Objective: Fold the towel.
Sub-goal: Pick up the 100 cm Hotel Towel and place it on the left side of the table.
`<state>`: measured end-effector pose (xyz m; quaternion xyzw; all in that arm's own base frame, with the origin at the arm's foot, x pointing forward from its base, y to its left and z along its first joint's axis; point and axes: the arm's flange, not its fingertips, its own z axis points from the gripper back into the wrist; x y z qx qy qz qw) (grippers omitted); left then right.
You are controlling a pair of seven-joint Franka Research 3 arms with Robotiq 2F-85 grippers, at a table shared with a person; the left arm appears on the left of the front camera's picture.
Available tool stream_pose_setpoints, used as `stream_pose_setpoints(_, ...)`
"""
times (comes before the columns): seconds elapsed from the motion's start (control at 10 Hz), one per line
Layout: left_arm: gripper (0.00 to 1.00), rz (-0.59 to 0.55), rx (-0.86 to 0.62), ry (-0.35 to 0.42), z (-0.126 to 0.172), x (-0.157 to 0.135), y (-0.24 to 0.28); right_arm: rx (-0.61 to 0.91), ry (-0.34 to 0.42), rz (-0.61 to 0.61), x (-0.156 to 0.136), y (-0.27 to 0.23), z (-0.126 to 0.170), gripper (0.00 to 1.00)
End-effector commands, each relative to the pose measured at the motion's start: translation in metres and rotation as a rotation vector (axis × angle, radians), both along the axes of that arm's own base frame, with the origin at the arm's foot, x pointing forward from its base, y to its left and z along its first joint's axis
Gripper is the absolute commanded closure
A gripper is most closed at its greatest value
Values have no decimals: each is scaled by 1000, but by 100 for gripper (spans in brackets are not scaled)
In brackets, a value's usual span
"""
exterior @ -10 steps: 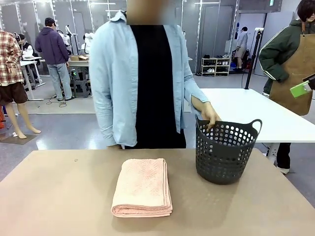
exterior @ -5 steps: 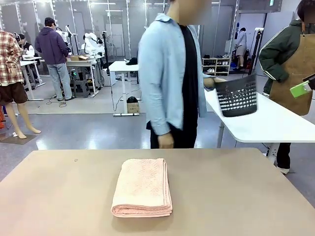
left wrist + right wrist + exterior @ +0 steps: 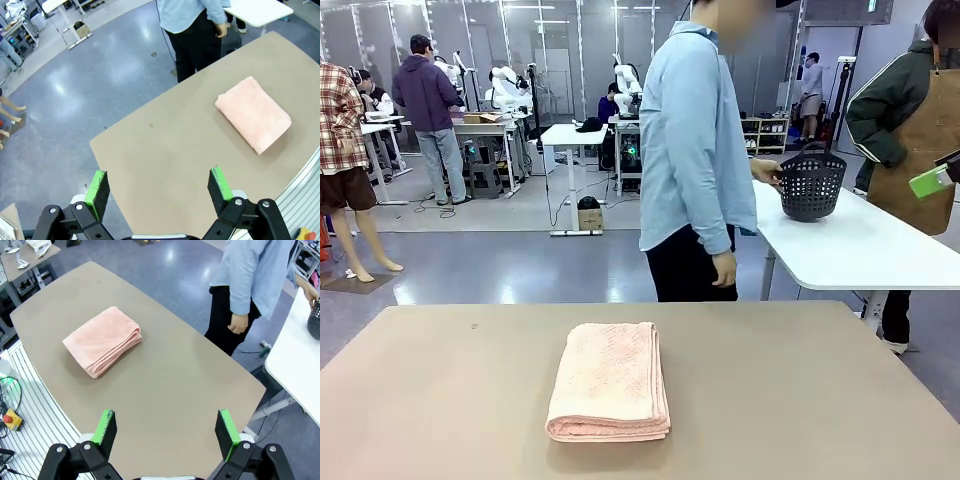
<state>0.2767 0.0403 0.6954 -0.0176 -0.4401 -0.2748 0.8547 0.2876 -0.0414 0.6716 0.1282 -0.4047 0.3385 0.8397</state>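
Observation:
The salmon-pink towel [image 3: 610,380] lies folded into a thick rectangular stack on the brown table [image 3: 800,400], slightly left of centre. It also lies in the left wrist view as a folded towel [image 3: 253,113] at the right, and in the right wrist view as a folded towel [image 3: 102,340] at the upper left. My left gripper [image 3: 159,187] hangs open high above the table's left end, with nothing between its green pads. My right gripper [image 3: 167,432] is open too, high above the table's right part, far from the towel.
A person in a light blue shirt [image 3: 695,150] stands beyond the far edge, turned to the right. Their hand rests a dark perforated basket [image 3: 811,185] on a white side table [image 3: 860,250]. Another person in a brown apron [image 3: 915,130] stands at the far right.
The person lifted the dark basket off my table, turned away to the right and set it on the white side table. The towel and both grippers have not moved.

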Motion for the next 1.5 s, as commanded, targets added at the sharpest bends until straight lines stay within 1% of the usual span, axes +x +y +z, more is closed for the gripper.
stream_pose_setpoints(0.0, 0, 0, 0, 0, 0, 0, 0, 3, 5, -20, 2, 1, 1, 0)
stream_pose_setpoints(0.1, 0, 0, -12, 58, -10, 13, -14, 3, 5, -20, 2, 1, 1, 0)
stream_pose_setpoints(0.2, 0, -1, -90, 148, -29, 33, -28, 3, 5, -20, 2, 1, 1, 0)
stream_pose_setpoints(0.3, 0, 21, -137, 221, -53, 52, -39, 3, 5, -20, 2, 1, 1, 0)
stream_pose_setpoints(0.4, 0, 15, -215, 292, -79, 67, -50, 3, 5, -20, 2, 1, 1, 0)
stream_pose_setpoints(0.6, 0, 36, -332, 414, -136, 93, -68, 3, 5, -20, 2, 1, 1, 0)
stream_pose_setpoints(0.7, 0, 81, -454, 503, -164, 104, -73, 3, 5, -20, 2, 1, 1, 0)
stream_pose_setpoints(0.8, 0, 92, -544, 583, -191, 117, -76, 3, 5, -20, 2, 1, 1, 0)
stream_pose_setpoints(1.0, 0, 95, -624, 686, -237, 143, -91, 3, 5, -20, 2, 1, 1, 0)
stream_pose_setpoints(1.1, 0, 73, -672, 744, -254, 156, -105, 3, 5, -20, 2, 1, 1, 0)
stream_pose_setpoints(1.3, 0, 118, -696, 804, -291, 177, -130, 3, 5, -20, 2, 1, 1, 0)
stream_pose_setpoints(1.4, 0, 121, -752, 861, -306, 184, -141, 3, 5, -20, 2, 1, 1, 0)
